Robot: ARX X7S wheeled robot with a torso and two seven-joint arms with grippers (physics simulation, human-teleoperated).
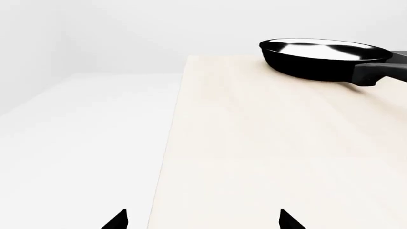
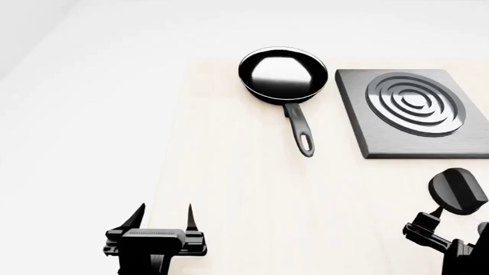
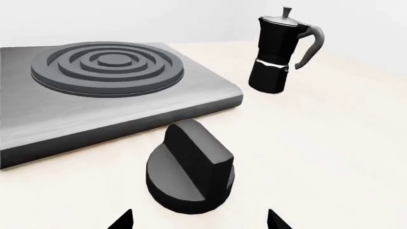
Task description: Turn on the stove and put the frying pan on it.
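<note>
- The right gripper [image 3: 198, 220] is just in front of the knob [image 3: 189, 168], with its jaws apart and nothing between them. If they close off-centre on the raised ridge of the knob, they may slip and the knob may not turn, so the stove stays off.
- The left gripper [image 2: 162, 216] is low over the near left part of the counter [image 2: 229, 189], jaws apart and empty, well apart from the frying pan [image 2: 283, 74]. A long reach is needed, and an imprecise approach can push the pan instead of taking it.
- The handle [image 2: 299, 129] of the pan is slim and points toward the robot. A grip near its end loop probably lets the heavy bowl tilt or rotate in the jaws.
- The stove [image 2: 416, 112] lies just beside the pan, on its right, with raised rings. A pan carried too low can hit the edge of the slab.
- The moka pot [image 3: 279, 50] stands beyond the stove corner. A wide swing of the arm there can knock it over.
</note>
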